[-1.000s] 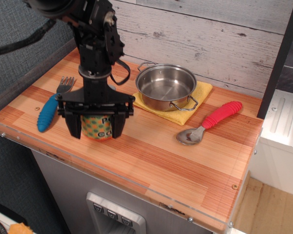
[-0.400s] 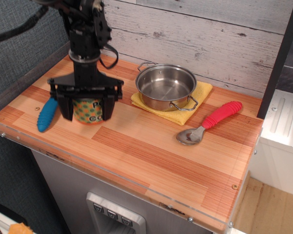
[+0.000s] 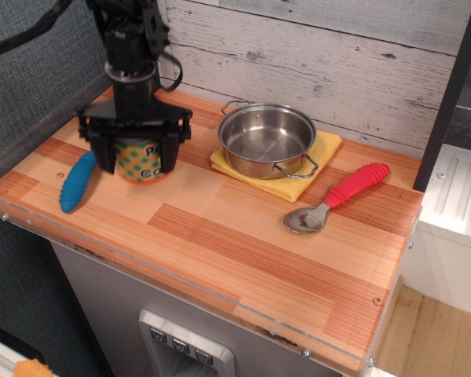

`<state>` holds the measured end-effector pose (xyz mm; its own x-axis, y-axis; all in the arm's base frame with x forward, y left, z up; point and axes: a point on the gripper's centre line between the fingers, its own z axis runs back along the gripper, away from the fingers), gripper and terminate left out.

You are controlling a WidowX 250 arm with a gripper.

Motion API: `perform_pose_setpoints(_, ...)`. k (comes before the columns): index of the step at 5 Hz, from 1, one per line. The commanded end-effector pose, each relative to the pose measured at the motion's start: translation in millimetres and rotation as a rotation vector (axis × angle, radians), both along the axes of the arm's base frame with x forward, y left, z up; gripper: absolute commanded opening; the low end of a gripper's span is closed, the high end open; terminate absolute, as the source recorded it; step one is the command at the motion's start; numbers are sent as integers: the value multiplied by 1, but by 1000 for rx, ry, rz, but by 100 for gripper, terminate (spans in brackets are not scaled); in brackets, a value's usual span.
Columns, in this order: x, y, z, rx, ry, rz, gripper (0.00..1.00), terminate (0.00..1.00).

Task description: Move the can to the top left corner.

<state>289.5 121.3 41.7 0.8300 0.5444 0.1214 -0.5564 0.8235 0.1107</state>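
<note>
The can (image 3: pixel 138 161), with green and orange dots on its label, sits between the two black fingers of my gripper (image 3: pixel 136 157). The gripper is shut on the can, at the left part of the striped wood tabletop (image 3: pixel 243 236). I cannot tell whether the can touches the table or is just above it. The arm hides the can's lid. The top left corner (image 3: pixel 124 88) of the tabletop lies behind the gripper, where the grey plank wall meets the table; the arm covers most of it.
A blue-handled fork (image 3: pixel 78 181) lies left of the can, its tines hidden behind the gripper. A steel pot (image 3: pixel 267 140) stands on a yellow cloth (image 3: pixel 298 177) at the back centre. A red-handled spoon (image 3: pixel 341 195) lies to the right.
My gripper has carried the can from the front left area towards the back left, away from the table's front edge and alongside the fork.
</note>
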Motion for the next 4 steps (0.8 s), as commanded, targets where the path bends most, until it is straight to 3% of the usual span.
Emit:
perform_pose_setpoints(1,23,14,10,21,-49,-24,100,0)
perform_pose_setpoints(4,53,23,16,42,-109,-70,100,0)
